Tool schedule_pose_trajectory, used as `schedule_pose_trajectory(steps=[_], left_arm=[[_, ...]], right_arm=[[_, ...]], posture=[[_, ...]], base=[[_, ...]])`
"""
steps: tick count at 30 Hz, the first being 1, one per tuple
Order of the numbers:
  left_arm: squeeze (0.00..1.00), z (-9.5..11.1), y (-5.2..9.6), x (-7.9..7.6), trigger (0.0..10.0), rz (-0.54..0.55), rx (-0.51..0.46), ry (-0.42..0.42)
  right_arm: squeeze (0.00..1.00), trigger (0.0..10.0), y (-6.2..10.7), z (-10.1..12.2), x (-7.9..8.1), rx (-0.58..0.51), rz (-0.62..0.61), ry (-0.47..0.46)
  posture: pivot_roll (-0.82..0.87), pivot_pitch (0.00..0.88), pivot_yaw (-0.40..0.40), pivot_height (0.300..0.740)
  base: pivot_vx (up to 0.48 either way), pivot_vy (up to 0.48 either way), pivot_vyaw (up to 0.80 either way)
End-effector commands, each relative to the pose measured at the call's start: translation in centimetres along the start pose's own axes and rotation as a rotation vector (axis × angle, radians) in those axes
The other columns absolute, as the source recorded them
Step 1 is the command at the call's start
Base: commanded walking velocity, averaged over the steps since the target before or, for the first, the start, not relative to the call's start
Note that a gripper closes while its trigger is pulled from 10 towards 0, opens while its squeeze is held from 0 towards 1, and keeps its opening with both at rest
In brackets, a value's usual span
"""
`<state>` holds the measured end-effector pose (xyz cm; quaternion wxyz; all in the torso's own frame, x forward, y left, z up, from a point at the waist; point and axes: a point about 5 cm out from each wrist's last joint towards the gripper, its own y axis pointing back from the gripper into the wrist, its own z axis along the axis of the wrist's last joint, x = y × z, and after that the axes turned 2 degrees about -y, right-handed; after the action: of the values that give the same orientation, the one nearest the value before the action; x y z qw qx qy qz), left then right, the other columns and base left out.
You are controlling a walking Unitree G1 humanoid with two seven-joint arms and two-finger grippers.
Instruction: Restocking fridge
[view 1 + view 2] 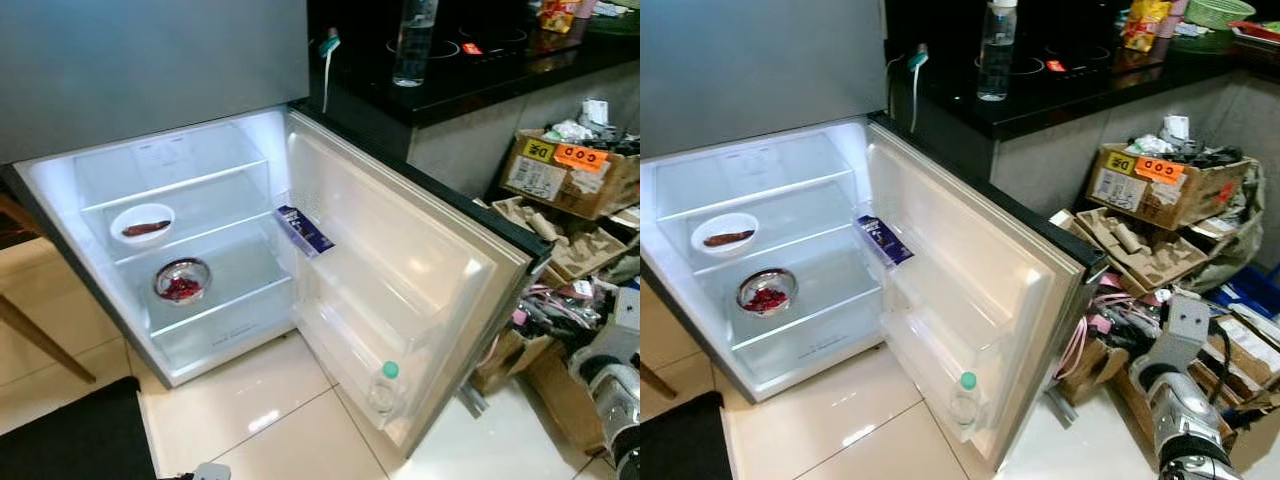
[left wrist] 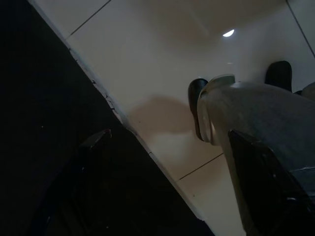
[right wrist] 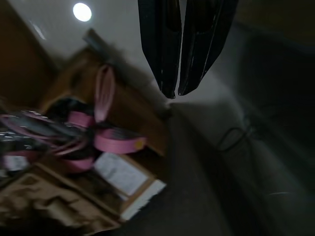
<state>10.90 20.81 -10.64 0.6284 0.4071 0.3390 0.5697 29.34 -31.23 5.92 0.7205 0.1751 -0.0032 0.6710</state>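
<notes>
Right gripper hangs with fingers closed, holding nothing.

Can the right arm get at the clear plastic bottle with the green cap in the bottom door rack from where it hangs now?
Probably yes. The clear green-capped bottle stands at the outer end of the open fridge door, uncovered from above. The right gripper hangs low beside the door's edge, fingers together, so it must lift around that edge first.

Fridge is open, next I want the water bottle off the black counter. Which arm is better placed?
Probably right. The water bottle stands on the counter to the robot's right, beyond the open fridge door; the right gripper, empty, hangs that side. The left hangs low.
</notes>
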Motion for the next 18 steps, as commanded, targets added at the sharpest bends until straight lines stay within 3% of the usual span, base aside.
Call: schedule_pose_trajectory(steps=[1, 3, 6, 9, 10, 12, 16, 18], left_arm=[[0.0, -1.2, 0.1, -0.9, 10.0, -0.033, 0.042, 0.006], [0.0, -1.2, 0.1, -0.9, 10.0, -0.035, 0.042, 0.005], [0.0, -1.2, 0.1, -0.9, 10.0, -0.035, 0.043, 0.005], [0.0, -1.3, 0.1, -0.9, 10.0, -0.035, 0.045, 0.002], [0.0, -1.3, 0.1, -0.9, 10.0, -0.035, 0.045, 0.002], [0.0, -1.4, 0.2, -0.8, 10.0, -0.032, 0.048, 0.0], [0.0, -1.5, 0.2, -0.8, 10.0, -0.03, 0.051, 0.0], [0.0, -1.6, 0.2, -0.7, 10.0, -0.029, 0.054, -0.002]], right_arm=[[0.0, 10.0, -0.2, 0.2, 1.5, -0.022, 0.18, -0.007], [0.0, 10.0, -0.4, 0.4, 2.6, -0.018, 0.313, 0.018], [0.0, 10.0, -0.4, 0.4, 2.8, -0.011, 0.34, 0.025], [0.0, 10.0, -0.2, 0.3, 3.9, 0.036, 0.523, 0.071], [0.0, 10.0, -0.2, 0.3, 3.9, 0.036, 0.523, 0.071], [0.0, 10.0, 0.0, 0.1, 4.9, 0.074, 0.669, 0.096], [0.0, 10.0, 0.3, -0.4, 6.1, 0.114, 0.811, 0.111], [0.0, 10.0, 0.9, -1.4, 7.7, 0.18, 0.983, 0.112]], posture=[[-0.08, 0.014, -0.025, 0.74], [-0.08, 0.016, -0.025, 0.74], [-0.08, 0.016, -0.025, 0.74], [-0.08, 0.016, -0.022, 0.74], [-0.08, 0.016, -0.022, 0.74], [-0.08, 0.016, -0.025, 0.74], [-0.08, 0.016, -0.025, 0.74], [-0.08, 0.016, -0.026, 0.74]], base=[[0.0, 0.0, 0.0], [0.0, 0.0, 0.0], [0.0, 0.0, 0.0], [0.0, 0.0, 0.0], [0.0, 0.0, 0.0], [0.0, 0.0, 0.0], [0.0, 0.0, 0.0], [0.0, 0.0, 0.0]])
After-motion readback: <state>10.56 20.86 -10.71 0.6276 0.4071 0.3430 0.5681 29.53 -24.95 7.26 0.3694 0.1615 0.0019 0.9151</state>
